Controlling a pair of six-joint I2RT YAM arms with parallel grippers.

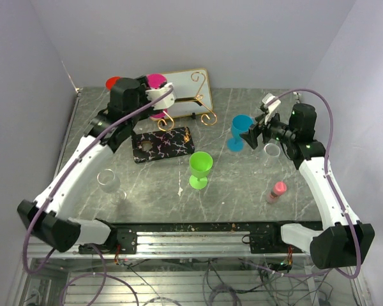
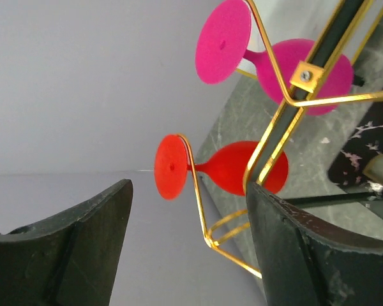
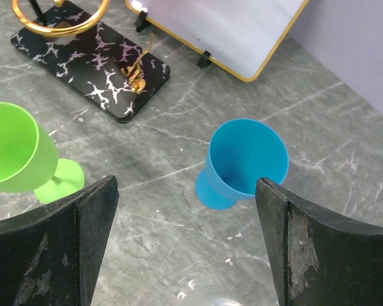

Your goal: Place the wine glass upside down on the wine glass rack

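The blue wine glass (image 3: 246, 162) stands upright (stem vertical) right of centre in the right wrist view, just ahead of the nearer right gripper (image 3: 185, 185), jaws spread and empty. The rack (image 2: 304, 75) sits upper right before the left gripper (image 2: 188, 188), likewise spread.

Robotics lab test cell; plain pale walls (image 1: 198, 38) enclosing a grey marbled table (image 1: 242, 191); left arm (image 1: 76, 169) and right arm (image 1: 324, 182) bolted to an aluminium rail (image 1: 191, 241); loose cables (image 1: 223, 284) beneath.
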